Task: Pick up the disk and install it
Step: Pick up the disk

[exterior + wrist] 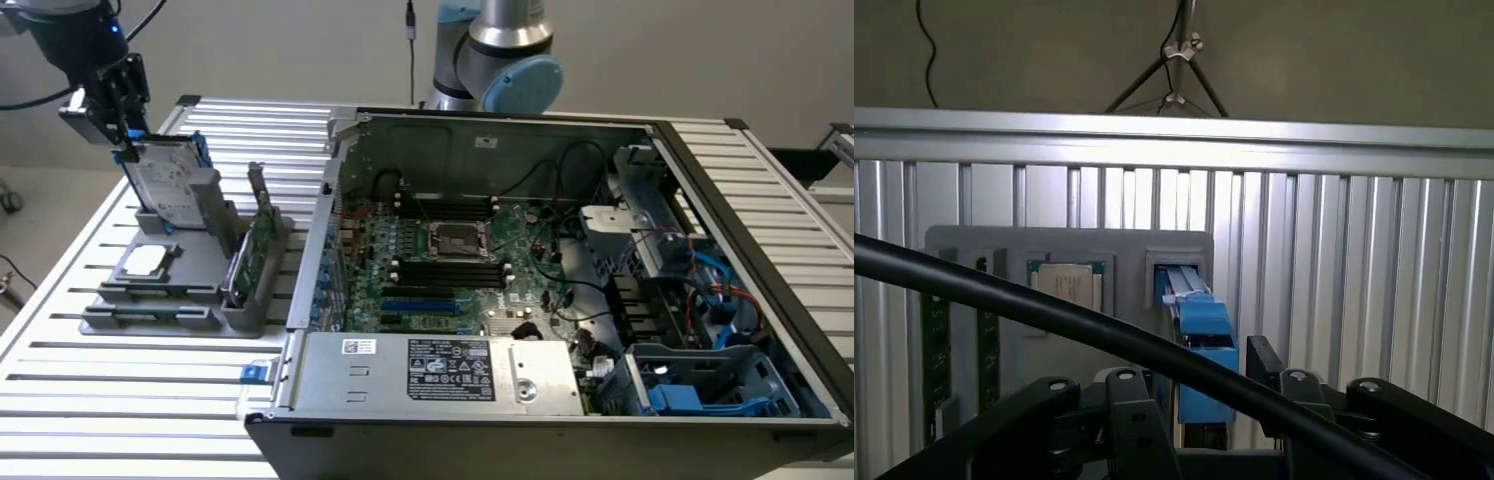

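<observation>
1. My tool (128, 150) is at the upper left of the exterior view, pointing down over the grey holder (147, 312) on the bench (107, 400).
2. It is part open around the upper edge of the disk (167, 185). In the wrist view the blue rail (1199, 320) sits loosely between my fingers (1266, 365).
3. The disk stands on edge in the holder's back slot, leaning slightly. Stored upright like this, its top edge is free for a grip from above. Its lower end looks seated in the slot, so I judge it not yet lifted clear.
4. The holder keeps each part in its own place. The square chip (144, 260) lies flat in front of the disk, and the green card (254, 245) stands in a slot towards the case.
5. The open computer case (481, 130) fills the centre and right of the exterior view, well apart from the disk. Its lid is off, so the inside can be reached from above.
6. A black cable (1004, 295) crosses in front of the wrist camera.
</observation>
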Robot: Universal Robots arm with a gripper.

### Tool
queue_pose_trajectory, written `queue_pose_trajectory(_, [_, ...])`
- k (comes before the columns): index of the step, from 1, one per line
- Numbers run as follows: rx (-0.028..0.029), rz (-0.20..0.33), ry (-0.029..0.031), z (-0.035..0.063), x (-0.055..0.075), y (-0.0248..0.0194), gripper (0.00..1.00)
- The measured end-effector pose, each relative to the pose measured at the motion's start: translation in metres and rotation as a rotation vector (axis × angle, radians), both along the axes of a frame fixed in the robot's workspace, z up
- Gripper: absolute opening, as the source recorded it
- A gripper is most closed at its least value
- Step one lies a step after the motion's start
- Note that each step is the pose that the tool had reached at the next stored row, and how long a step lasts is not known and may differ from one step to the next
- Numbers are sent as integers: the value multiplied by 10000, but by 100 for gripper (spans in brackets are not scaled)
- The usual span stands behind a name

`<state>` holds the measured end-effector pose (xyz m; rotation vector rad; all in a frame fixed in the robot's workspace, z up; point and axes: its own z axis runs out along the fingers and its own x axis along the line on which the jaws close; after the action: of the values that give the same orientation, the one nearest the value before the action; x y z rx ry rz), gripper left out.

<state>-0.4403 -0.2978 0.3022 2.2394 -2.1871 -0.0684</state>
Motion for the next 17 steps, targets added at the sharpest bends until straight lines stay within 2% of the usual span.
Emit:
queue_pose_trajectory(4, [-14, 37, 0, -74, -17, 12, 49])
queue_pose_trajectory(9, [-78, 38, 0, -146, -35, 74, 49])
queue_pose_trajectory(12, [-115, 39, 1, -157, -42, 77, 49])
queue_pose_trajectory(14, [-159, 36, -1, -164, -47, 77, 49])
queue_pose_trajectory(17, [-284, 30, 2, -171, -51, 77, 49])
